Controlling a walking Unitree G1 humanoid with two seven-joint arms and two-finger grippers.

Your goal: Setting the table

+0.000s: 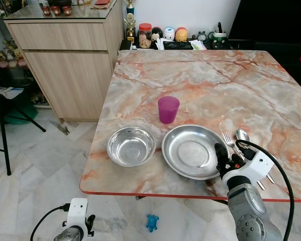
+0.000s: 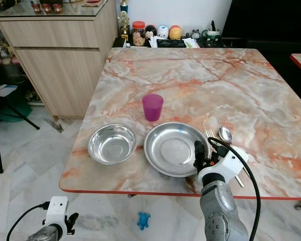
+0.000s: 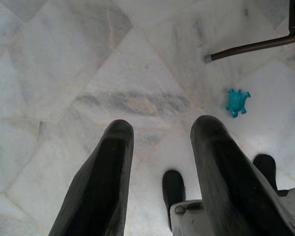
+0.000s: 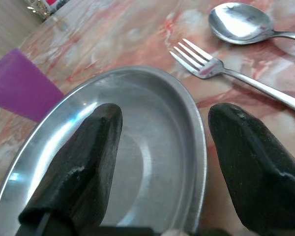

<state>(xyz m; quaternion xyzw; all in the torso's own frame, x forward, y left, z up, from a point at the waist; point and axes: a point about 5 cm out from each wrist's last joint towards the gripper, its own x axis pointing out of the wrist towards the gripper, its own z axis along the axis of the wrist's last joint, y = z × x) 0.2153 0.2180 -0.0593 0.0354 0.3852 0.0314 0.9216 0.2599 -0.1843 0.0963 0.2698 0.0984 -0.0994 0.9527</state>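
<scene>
Lying side by side, fork [image 4: 221,69] and spoon [image 4: 243,24] point their heads away from the robot, beside the spread right claw [image 4: 162,142].

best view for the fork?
Right wrist view: the fork lies close and sharp beside the steel plate, tines distinct, beyond the open right gripper fingers. Both eye views show it small, partly behind that gripper.

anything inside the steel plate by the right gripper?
The steel plate looks empty: bare metal with reflections. The right gripper, open, straddles its near rim, one finger over the inside, hiding part of the plate. Fork and spoon lie beside it on the table.
</scene>
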